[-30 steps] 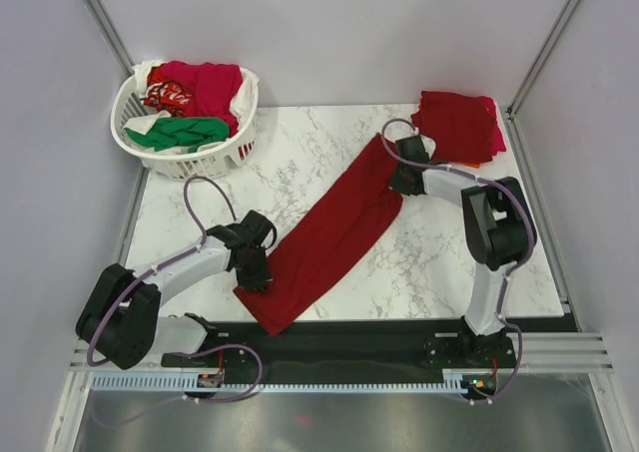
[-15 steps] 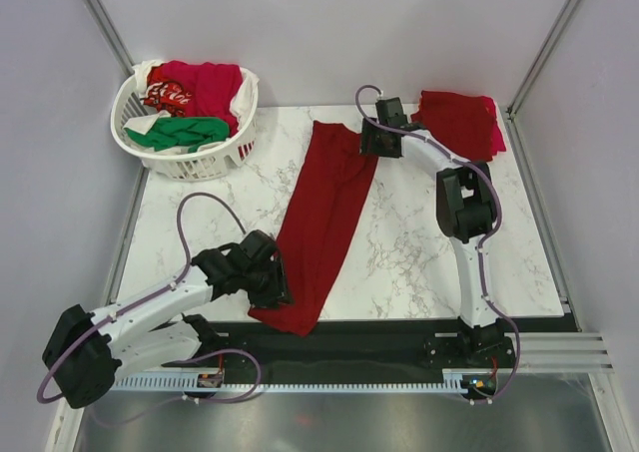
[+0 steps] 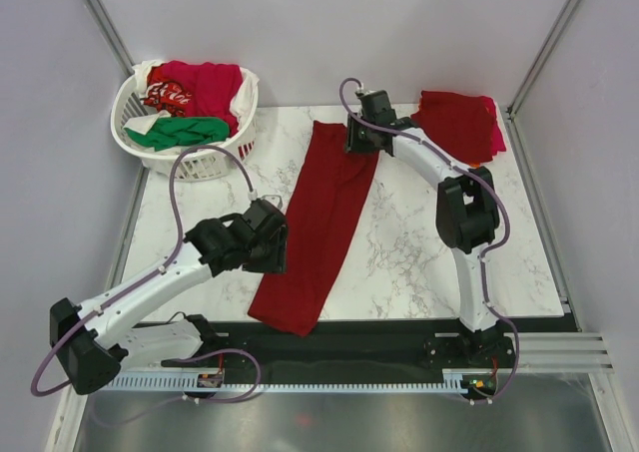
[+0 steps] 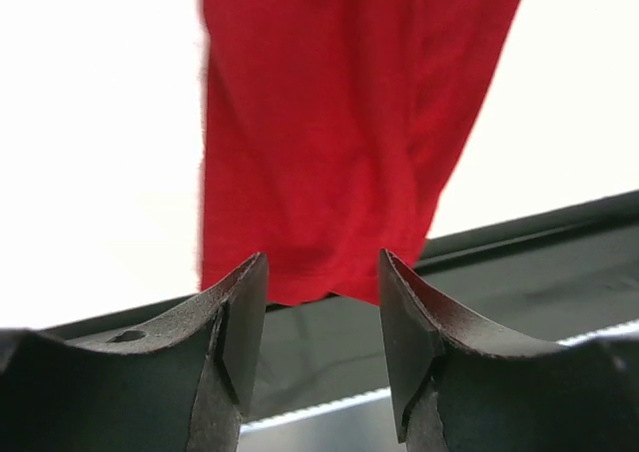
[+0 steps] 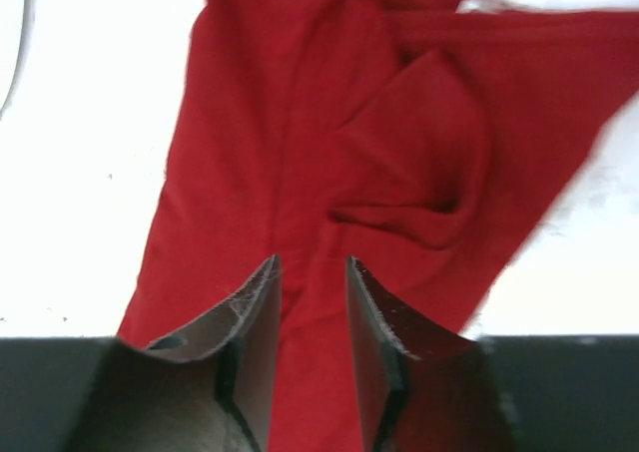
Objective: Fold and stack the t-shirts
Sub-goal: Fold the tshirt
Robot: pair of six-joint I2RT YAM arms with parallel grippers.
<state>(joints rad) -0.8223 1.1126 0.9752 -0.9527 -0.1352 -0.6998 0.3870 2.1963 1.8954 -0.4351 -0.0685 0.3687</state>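
My left gripper [image 3: 275, 247] is part open, holding nothing. One long red shirt [image 3: 324, 223] lies just at its 3 o'clock. My right gripper [image 3: 357, 138] is over the shirt's far end; I cannot tell if it grips. One shirt pile [image 3: 459, 123] is at 1 o'clock and one basket [image 3: 200, 161] at 11.

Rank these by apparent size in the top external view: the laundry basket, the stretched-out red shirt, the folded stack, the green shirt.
1. laundry basket and stretched-out red shirt: too alike to rank
2. folded stack
3. green shirt
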